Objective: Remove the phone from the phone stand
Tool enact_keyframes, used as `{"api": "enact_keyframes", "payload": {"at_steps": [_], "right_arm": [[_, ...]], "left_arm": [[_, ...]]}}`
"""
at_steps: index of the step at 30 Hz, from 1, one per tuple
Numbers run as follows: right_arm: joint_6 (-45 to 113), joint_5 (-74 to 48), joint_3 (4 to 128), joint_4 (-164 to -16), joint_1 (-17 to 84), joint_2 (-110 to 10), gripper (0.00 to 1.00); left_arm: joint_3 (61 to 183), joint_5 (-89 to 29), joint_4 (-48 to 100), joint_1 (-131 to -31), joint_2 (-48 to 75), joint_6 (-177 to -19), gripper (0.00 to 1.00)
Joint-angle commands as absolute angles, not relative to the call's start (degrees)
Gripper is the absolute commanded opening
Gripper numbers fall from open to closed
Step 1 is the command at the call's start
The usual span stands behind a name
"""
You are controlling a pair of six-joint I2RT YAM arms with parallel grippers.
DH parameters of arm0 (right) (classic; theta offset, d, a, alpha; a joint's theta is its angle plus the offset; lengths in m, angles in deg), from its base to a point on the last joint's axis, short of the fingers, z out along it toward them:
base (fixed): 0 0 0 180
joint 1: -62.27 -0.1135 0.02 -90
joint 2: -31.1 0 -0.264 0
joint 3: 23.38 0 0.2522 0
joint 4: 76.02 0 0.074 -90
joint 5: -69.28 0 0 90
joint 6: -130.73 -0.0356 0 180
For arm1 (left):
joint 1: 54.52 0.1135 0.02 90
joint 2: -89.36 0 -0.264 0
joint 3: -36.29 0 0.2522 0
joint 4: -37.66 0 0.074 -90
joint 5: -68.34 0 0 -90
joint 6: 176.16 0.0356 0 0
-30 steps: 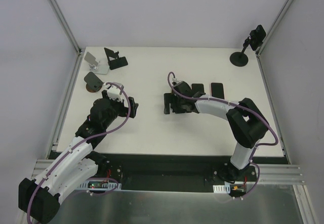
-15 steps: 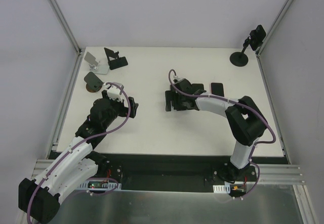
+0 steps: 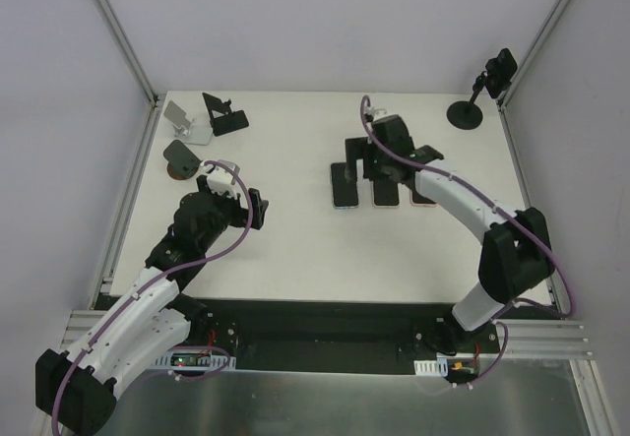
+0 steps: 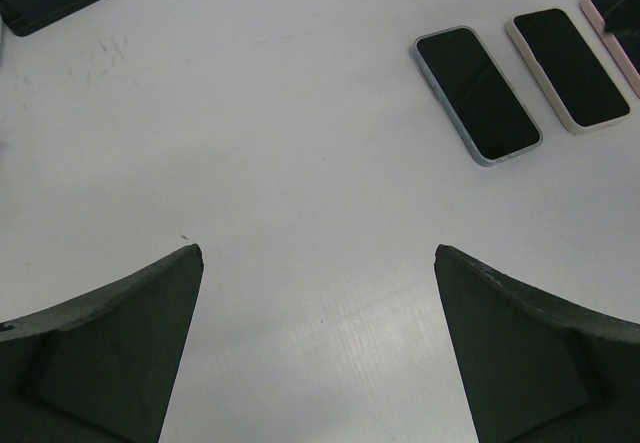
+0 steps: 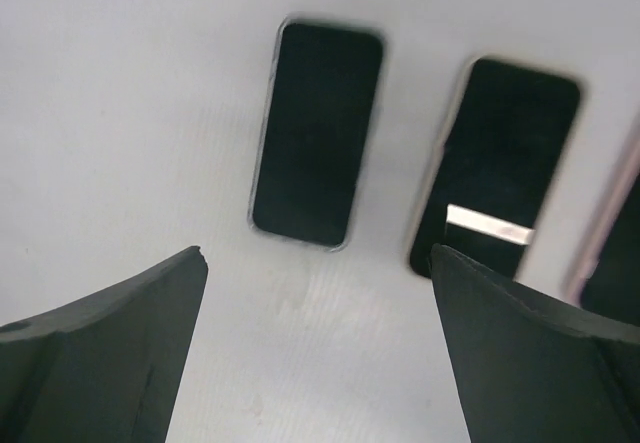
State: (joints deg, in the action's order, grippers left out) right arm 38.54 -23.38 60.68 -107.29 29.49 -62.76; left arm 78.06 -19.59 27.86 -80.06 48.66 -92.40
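We judge the removal done: three phones (image 4: 570, 66) lie flat on the table (image 3: 295, 249). Our left gripper (image 4: 318, 251) and right gripper (image 5: 318, 253) hang with jaws spread, holding nothing.

A dark phone (image 5: 317, 133) lies flat on the table (image 5: 120, 113), a second phone (image 5: 497, 168) just beside it. The right gripper (image 5: 318, 255) gapes wide

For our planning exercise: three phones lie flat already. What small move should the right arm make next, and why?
Probably swing the open right gripper toward the corner stand: a phone appears mounted on it, and this gripper is nearer.
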Motion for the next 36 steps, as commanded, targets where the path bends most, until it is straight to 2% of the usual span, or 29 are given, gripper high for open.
{"api": "enact_keyframes", "payload": {"at_steps": [1,5,12,22,32,36], "right_arm": [[49.4,-28.2,69.3,-117.2,37.2,-56.9,0.96],[54.9,-31.9,79.2,-125.0,44.1,-57.5,0.96],[60.9,-32.7,92.7,-127.9,58.3,-63.4,0.96],[62.8,-13.6,114.7,-125.0,75.4,-79.8,0.97],[67.0,-3.6,125.6,-115.2,81.4,-92.3,0.99],[66.5,-1.0,124.9,-108.9,82.4,-95.1,0.93]], "left_arm": [[78.8,-18.7,29.2,-80.4,49.5,-91.0,0.99],[78.8,-18.6,28.7,-80.4,49.6,-90.9,0.99],[79.6,-19.3,27.2,-80.4,49.3,-92.4,0.99],[84.1,-18.1,24.2,-80.4,46.8,-90.5,0.99],[90.1,-16.6,24.2,-80.4,39.0,-88.4,0.99],[93.0,-16.1,22.9,-80.4,35.4,-87.8,0.99]]}}
